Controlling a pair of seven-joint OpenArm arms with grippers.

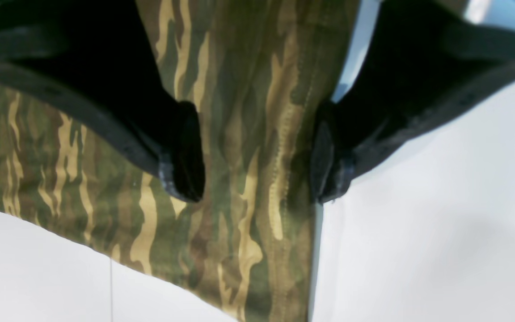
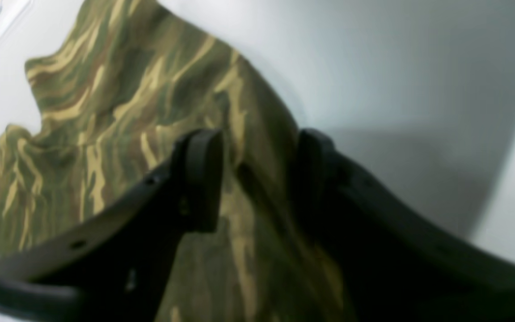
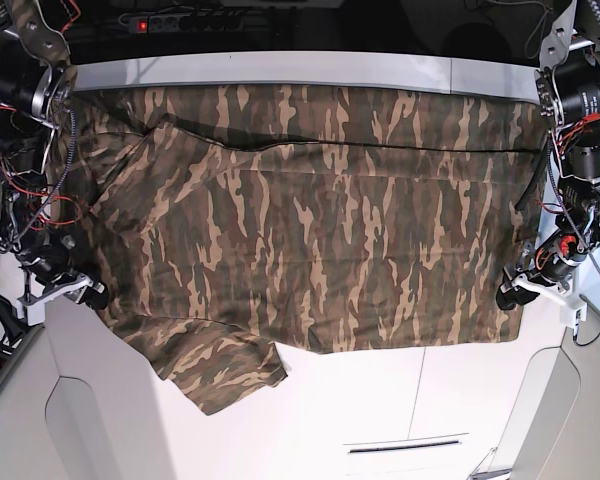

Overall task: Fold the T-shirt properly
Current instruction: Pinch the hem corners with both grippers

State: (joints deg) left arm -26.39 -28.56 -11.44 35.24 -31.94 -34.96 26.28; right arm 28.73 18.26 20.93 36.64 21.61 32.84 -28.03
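Straddling opposite edges of the T-shirt (image 3: 310,230), both grippers stand with jaws parted and nothing pinched yet. The camouflage shirt lies spread across the white table (image 3: 380,400), reaching from the far edge toward the middle, one sleeve trailing toward the near left. In the left wrist view the left gripper (image 1: 257,152) has its pads either side of a stitched hem, cloth between them but clear gaps on both sides. The right gripper (image 2: 257,179) likewise brackets a shirt edge, its pads apart and no cloth visibly squeezed.

Doing this step well would likely mean closing both sets of jaws on the hem at matching points, taking only the layers meant to be lifted, so the fold line runs straight. Uneven bites would probably skew the fold or drag the sleeve along.

Much is uncertain. The right wrist view is blurred, and whether either lower pad sits under the cloth or merely rests on it cannot be told. From the base view the grippers are small, dark shapes at the shirt's left and right edges, and the neck label is not visible. The far hem partly disappears against the table's far edge.
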